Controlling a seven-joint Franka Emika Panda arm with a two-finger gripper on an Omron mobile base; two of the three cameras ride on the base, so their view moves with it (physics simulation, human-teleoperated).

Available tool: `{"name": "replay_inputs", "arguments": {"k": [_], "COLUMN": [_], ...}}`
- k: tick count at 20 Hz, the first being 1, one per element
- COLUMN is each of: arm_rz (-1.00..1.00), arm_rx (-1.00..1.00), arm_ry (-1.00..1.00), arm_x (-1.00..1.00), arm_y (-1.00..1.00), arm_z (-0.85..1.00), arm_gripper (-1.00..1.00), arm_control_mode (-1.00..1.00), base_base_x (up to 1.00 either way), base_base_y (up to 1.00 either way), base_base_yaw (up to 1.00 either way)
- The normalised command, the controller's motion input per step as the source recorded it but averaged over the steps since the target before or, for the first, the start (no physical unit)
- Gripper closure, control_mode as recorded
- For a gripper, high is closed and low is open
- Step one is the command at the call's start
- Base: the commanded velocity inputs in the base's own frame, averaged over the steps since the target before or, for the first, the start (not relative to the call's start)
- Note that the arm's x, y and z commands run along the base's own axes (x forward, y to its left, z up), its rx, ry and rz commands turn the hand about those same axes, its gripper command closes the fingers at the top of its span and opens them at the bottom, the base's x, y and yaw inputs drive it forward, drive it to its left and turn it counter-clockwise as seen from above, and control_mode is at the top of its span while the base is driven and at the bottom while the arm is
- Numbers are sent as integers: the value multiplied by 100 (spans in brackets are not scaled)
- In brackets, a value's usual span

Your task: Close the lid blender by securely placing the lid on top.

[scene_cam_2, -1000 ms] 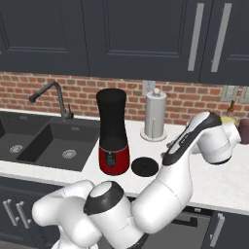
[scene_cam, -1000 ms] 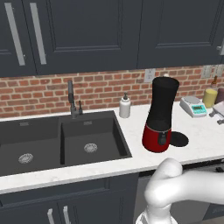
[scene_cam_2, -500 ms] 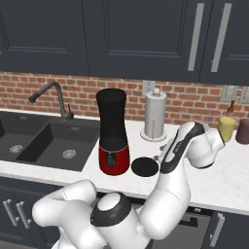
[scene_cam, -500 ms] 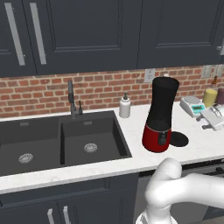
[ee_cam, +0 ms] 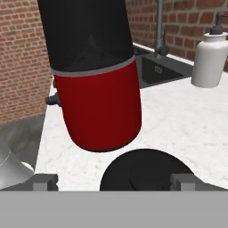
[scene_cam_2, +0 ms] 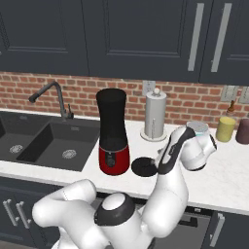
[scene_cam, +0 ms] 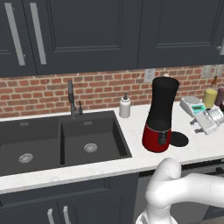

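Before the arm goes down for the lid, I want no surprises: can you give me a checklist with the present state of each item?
1. lid lies flat on the counter beside the blender: ok.
2. gripper open, a finger on either side of the lid in the hand view: ok.
3. Lid not yet held: ok.
4. Blender upright, jar mouth uncovered: ok.
5. Lid's centre knob lined up between the fingers: cannot tell.
6. soap bottle well away from the lid: ok.
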Motion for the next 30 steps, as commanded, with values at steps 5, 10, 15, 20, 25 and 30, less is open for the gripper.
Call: {"name": "replay_inputs", "arguments": {"k": [5, 10, 15, 20, 25, 30], "arm_rz": [5, 3, 0, 0, 0, 0], "arm_rx": [0, 0, 0, 0, 0, 0], "arm_ry": [0, 0, 0, 0, 0, 0], "arm_x": [0, 5, 17, 17, 19, 19], "arm_y": [0, 2, 16, 19, 13, 9], "arm_z": [-25, -15, -17, -22, -16, -18], "arm_gripper": [-100, -100, -100, -100, -100, -100], "arm_control_mode": [-100, -100, -100, -100, -100, -100], "base_base_x": [0, 0, 0, 0, 0, 0], "base_base_y": [0, 0, 0, 0, 0, 0], "base_base_yaw": [0, 0, 0, 0, 0, 0]}}
